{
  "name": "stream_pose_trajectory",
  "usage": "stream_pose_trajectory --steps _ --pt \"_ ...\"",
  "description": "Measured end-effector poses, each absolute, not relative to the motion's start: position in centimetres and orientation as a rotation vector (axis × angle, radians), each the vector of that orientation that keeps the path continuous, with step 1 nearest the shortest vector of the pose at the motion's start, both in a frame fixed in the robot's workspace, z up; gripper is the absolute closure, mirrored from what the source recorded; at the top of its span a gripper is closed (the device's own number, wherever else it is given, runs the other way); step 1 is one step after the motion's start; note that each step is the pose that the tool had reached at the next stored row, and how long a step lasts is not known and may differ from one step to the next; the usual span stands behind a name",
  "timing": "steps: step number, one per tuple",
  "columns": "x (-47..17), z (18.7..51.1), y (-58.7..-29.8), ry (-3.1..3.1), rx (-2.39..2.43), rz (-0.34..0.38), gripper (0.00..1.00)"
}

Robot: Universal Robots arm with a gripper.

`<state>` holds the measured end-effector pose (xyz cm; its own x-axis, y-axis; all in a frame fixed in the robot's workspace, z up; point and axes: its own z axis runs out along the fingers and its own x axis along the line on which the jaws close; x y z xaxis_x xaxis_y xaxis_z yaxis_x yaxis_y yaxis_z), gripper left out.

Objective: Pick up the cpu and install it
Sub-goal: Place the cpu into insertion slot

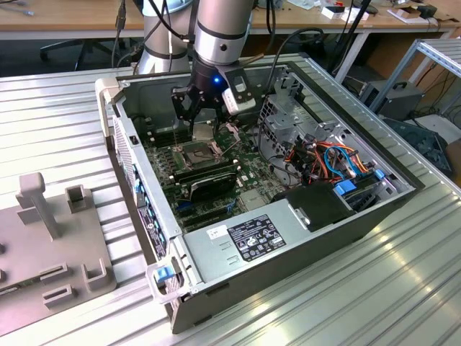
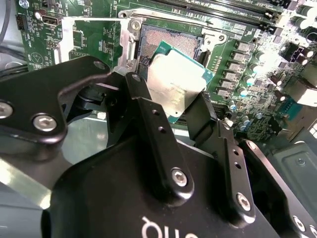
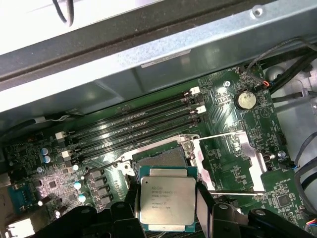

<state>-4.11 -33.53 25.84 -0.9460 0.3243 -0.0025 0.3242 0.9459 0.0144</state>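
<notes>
Silver-grey on top with a green rim, the cpu point(image 3: 167, 201) is pinched at two opposite edges between the black fingers point(image 3: 204, 208) of the pincer point(image 3: 167, 204). It is held over one edge of the dark open socket point(image 3: 163, 157) on the green motherboard point(image 3: 223, 101); whether it touches the socket I cannot tell. The socket's hinged metal frame point(image 3: 230, 163) stands open just beside it, the long memory slots point(image 3: 133, 126) run between socket and case wall, and in the exterior view the arm point(image 1: 220, 29) reaches down into the far part of the open computer case point(image 1: 331, 231) lying on the ribbed metal desk point(image 1: 57, 101).
</notes>
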Motion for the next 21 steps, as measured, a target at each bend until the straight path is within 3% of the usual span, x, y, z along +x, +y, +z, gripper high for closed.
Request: stream_pose_trajectory --steps 21 --pt "-4.1 25.7 -33.53 2.989 0.945 0.02 0.45"
